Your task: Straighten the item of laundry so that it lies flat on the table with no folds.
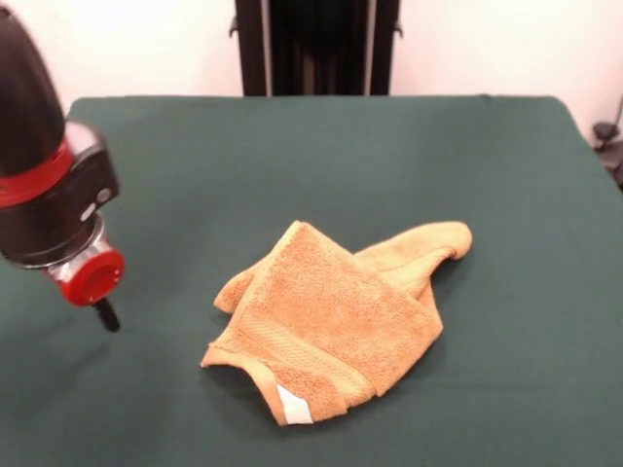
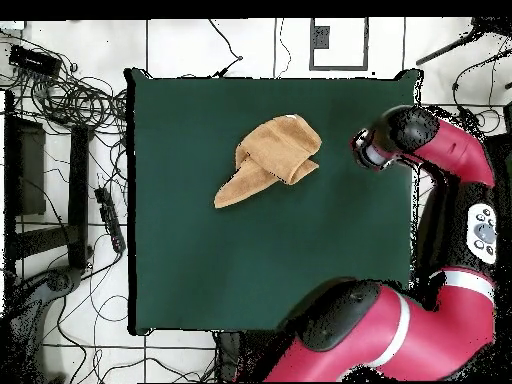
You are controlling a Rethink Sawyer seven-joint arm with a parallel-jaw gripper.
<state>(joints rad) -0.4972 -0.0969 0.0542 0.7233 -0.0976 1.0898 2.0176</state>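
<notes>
Towel [image 1: 331, 316] lies folded and bunched mid-table [image 1: 292, 156]; gripper [image 1: 105, 314] hovers well off to one side, empty, jaw state cannot be told

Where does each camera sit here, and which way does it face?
Front view: sits across the large dark green cloth-covered table, facing the robot; the arm's red-and-black end with the pincer shows at left.
Overhead view: sits above, looking straight down; the red arm curves up the right side to its pincer.
Both views share the folded orange-tan terry-cloth towel on the table.
</notes>
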